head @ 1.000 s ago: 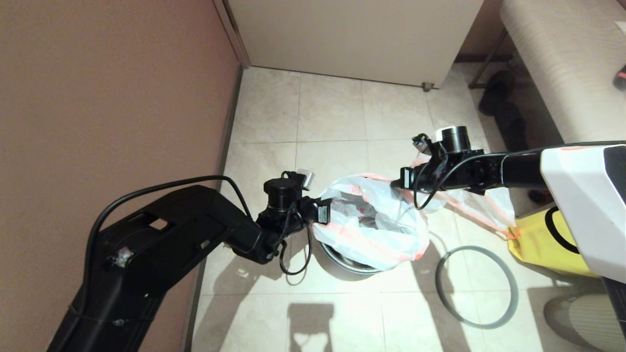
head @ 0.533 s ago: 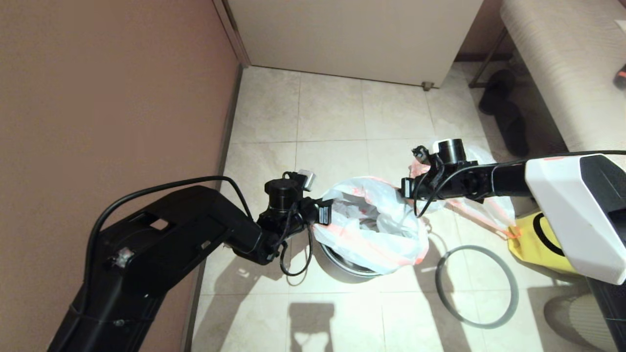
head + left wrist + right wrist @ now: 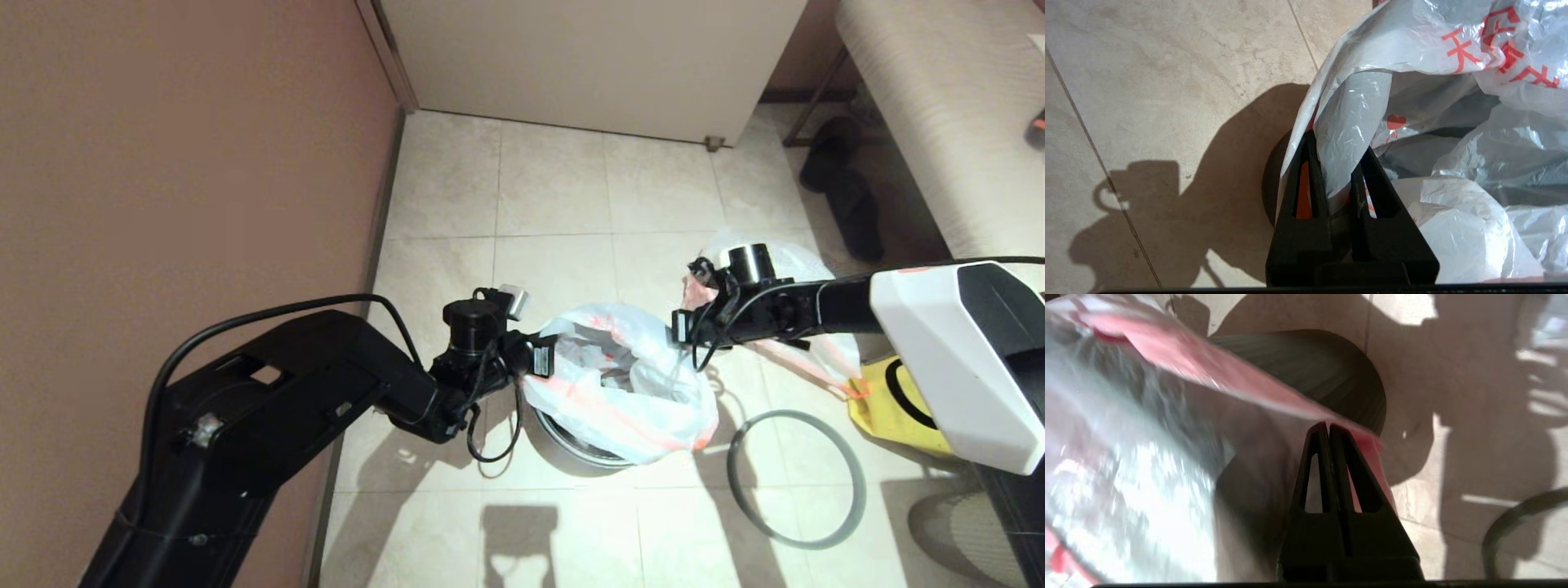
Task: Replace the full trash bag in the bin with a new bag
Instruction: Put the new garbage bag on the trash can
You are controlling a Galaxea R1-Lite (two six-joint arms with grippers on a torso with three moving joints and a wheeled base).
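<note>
The new bag [image 3: 629, 384], thin white plastic with a pink-red hem, is spread open over the bin [image 3: 571, 445], whose rim shows below it. My left gripper [image 3: 545, 359] is shut on the bag's left edge; in the left wrist view a fold of the bag [image 3: 1412, 53] is pinched between the fingers of that gripper [image 3: 1337, 143]. My right gripper [image 3: 676, 325] is shut on the right hem, and the pink hem [image 3: 1229, 379] meets its fingertips [image 3: 1327, 426] above the dark bin [image 3: 1331, 371]. The full trash bag [image 3: 804, 260] lies on the floor behind the right arm, partly hidden.
The grey hoop [image 3: 796, 478] lies flat on the tiles right of the bin. A yellow fabric bag [image 3: 898, 408] sits under the right arm. A brown wall runs along the left, a door stands at the back, and a bench with dark shoes [image 3: 841, 188] is at the right.
My right gripper has come down and slightly to the right with the hem, lowering the bag's right side toward the bin. The left gripper has stayed in place.
</note>
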